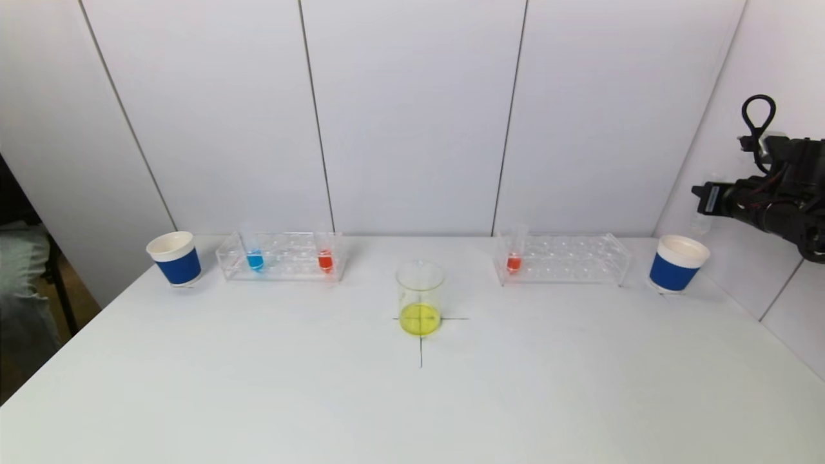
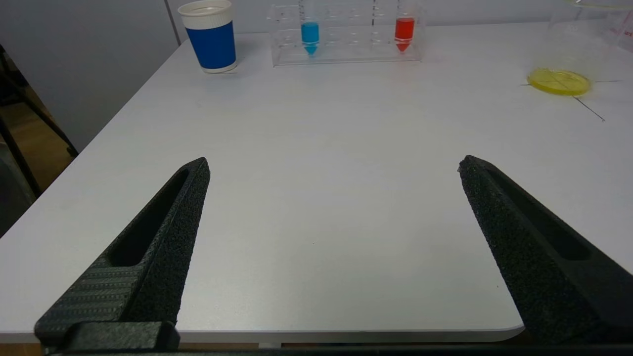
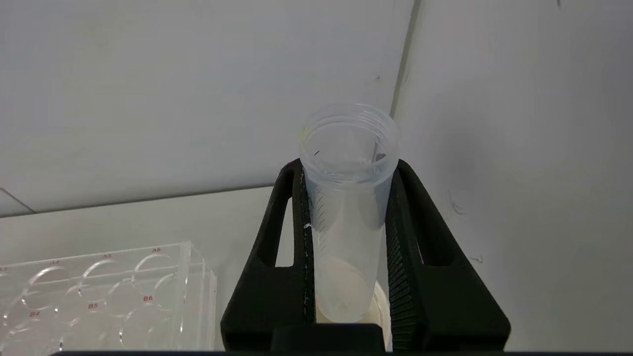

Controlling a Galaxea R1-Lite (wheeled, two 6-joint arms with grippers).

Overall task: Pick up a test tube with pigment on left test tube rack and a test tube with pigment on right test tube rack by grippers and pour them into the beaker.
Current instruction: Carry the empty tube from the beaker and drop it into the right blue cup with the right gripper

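The right gripper (image 3: 346,217) hangs high at the right edge, above the right blue-and-white paper cup (image 1: 678,263); its jaws are clamped on an empty clear plastic test tube (image 3: 348,198). The left gripper (image 2: 331,198) waits high over the white table (image 1: 412,399), jaws wide apart. The glass beaker (image 1: 419,298) already holds yellow liquid. A red tube (image 1: 514,256) stands in the right clear rack (image 1: 567,259); a blue tube (image 1: 255,258) and a red one (image 1: 325,258) stand in the left rack (image 1: 283,256). If the empty tube is released off-centre, it may miss the cup and roll.
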